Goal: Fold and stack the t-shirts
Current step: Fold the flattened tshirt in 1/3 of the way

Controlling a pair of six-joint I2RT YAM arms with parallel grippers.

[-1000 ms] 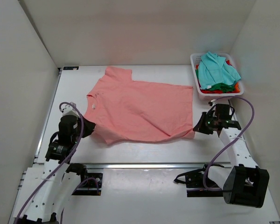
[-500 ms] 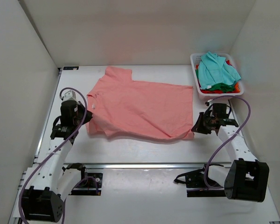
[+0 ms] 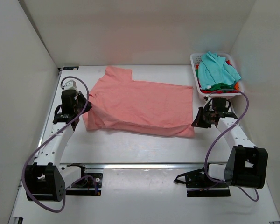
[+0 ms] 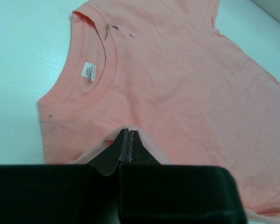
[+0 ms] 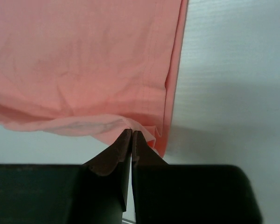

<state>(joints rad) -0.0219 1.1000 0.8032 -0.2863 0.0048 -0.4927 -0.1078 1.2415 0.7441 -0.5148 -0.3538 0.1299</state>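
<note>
The left gripper (image 4: 129, 140) and right gripper (image 5: 131, 135) each have their jaws closed tight on the near edge of the salmon-pink t-shirt (image 3: 140, 105), one at either end. The shirt lies spread across the table (image 3: 130, 149). Beyond the right arm, at the far right, a white basket (image 3: 194, 58) holds a teal t-shirt (image 3: 217, 69) heaped on others.

Salmon-pink t-shirt (image 3: 140, 105): spread across the middle of the table, collar to the left, hem to the right, one short sleeve pointing far.
Near edge: doubled over, with its left and right ends raised off the table.
Neck label (image 4: 88, 71): white, showing inside the collar.
Teal t-shirt (image 3: 217, 69): crumpled, topmost of three bunched at far right.
Green t-shirt (image 3: 215, 87): under the teal one, only a strip visible.
Red t-shirt (image 3: 231, 88): lowest, mostly hidden.
</note>
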